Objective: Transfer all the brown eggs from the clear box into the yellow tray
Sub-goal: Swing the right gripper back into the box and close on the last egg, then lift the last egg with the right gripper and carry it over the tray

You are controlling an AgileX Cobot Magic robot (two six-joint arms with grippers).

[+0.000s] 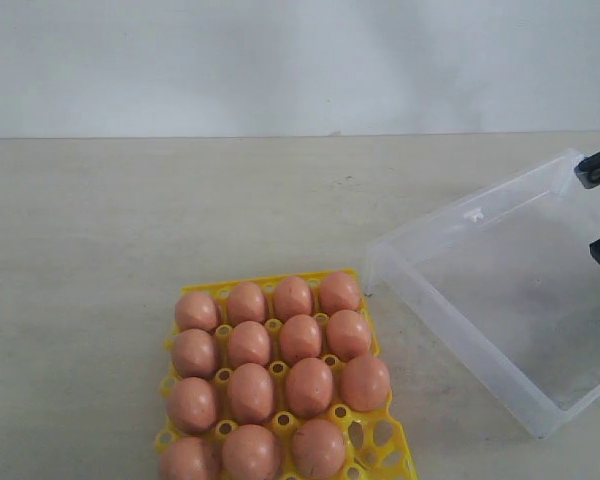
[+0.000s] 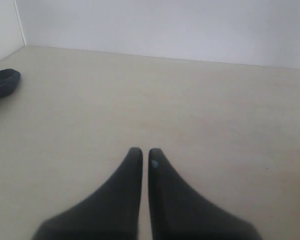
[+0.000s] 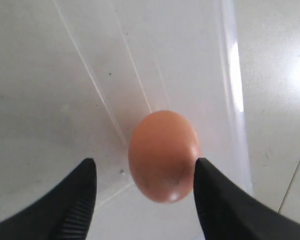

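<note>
Nearest, the yellow tray [image 1: 340,412], a glossy plastic lattice of round sockets and small posts, carries the brown eggs [image 1: 252,392]. Their shells are matte and faintly speckled, and they stand on end, long axes upright, in rows of four (bare sockets show at the near right corner). Beyond it on the pale, smooth bench [image 1: 100,260] sits the clear box [image 1: 450,342], thin see-through plastic with low walls. Inside it, near a wall, lies a single egg [image 3: 162,150], smooth and oval, its long axis running roughly along the fingers rather than across the gap. The right pincer [image 3: 145,164] straddles this egg, spread wide. One fingertip [image 3: 202,172] touches or nearly touches the shell and the other stands clear, so the egg is not grasped. The left pincer [image 2: 145,152] is clenched to a thin slit above the bench. A plain white wall [image 1: 300,60] stands behind.
</note>
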